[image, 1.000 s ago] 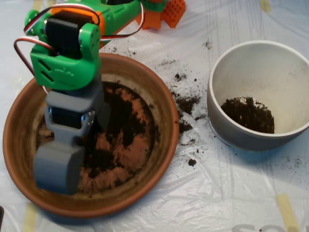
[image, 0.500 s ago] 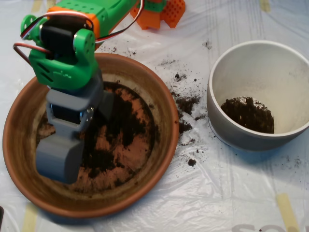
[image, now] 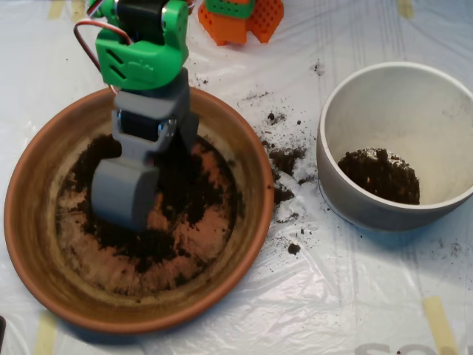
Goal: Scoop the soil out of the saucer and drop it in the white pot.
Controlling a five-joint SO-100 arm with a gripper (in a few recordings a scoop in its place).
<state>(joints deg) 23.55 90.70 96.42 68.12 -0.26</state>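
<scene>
Fingers (image: 126, 196) sit low over the soil (image: 185, 185) at the saucer (image: 251, 159) centre — placed for a scoop; wide open. Spilled crumbs (image: 284, 159) litter the worktop (image: 355, 296) towards the white pot (image: 355, 200) — partly filled.

One saucer (image: 44, 244), one white pot (image: 347, 200) (soil (image: 188, 188) in both)
</scene>
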